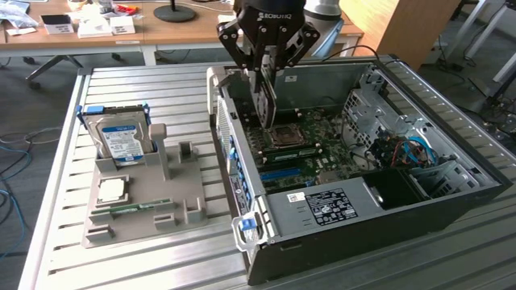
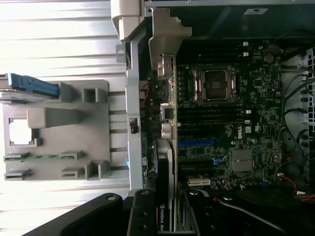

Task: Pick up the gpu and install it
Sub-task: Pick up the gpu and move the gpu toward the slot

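Green circuit-board gpu [image 1: 269, 106], dark cooler on one face: gripped upright, edge-on, between the narrow-set fingers [image 2: 142, 216] of the black gripper [image 1: 267, 81]; held above the open computer case [image 1: 363, 241], over the motherboard [image 1: 322, 139], near the rear wall. Not yet seated in a slot. Hard drive [image 1: 121, 142] and memory stick [image 1: 133, 208] are kept in the grey holder [image 1: 153, 181] on the table [image 1: 145, 90]

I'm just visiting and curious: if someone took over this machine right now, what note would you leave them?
Gripper: shut on the graphics card.
Card: hangs upright above the open computer case, over the main circuit board.
Done: card picked up and now over the case.
Left: card is not yet seated in a slot.
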Action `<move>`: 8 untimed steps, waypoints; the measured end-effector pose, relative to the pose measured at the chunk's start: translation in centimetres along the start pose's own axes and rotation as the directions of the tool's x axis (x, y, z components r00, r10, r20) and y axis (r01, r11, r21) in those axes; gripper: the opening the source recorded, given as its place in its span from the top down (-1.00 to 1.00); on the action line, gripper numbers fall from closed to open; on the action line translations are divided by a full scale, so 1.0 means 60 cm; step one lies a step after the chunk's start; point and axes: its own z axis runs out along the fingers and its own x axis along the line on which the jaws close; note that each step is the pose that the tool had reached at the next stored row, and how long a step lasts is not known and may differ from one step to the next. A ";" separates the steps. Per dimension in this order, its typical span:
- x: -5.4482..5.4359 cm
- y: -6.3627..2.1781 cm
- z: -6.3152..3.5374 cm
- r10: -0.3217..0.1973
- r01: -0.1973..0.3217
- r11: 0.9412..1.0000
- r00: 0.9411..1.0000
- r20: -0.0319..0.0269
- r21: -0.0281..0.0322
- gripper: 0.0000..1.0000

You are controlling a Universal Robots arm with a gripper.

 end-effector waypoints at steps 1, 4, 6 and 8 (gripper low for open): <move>-0.003 0.000 0.000 0.000 0.000 1.000 1.000 0.000 0.000 0.47; -0.014 0.001 0.000 0.000 0.000 1.000 1.000 0.000 0.000 0.47; -0.022 0.002 0.001 0.000 0.000 1.000 1.000 0.000 0.000 0.47; -0.031 0.002 0.001 0.000 0.000 1.000 1.000 0.000 0.000 0.47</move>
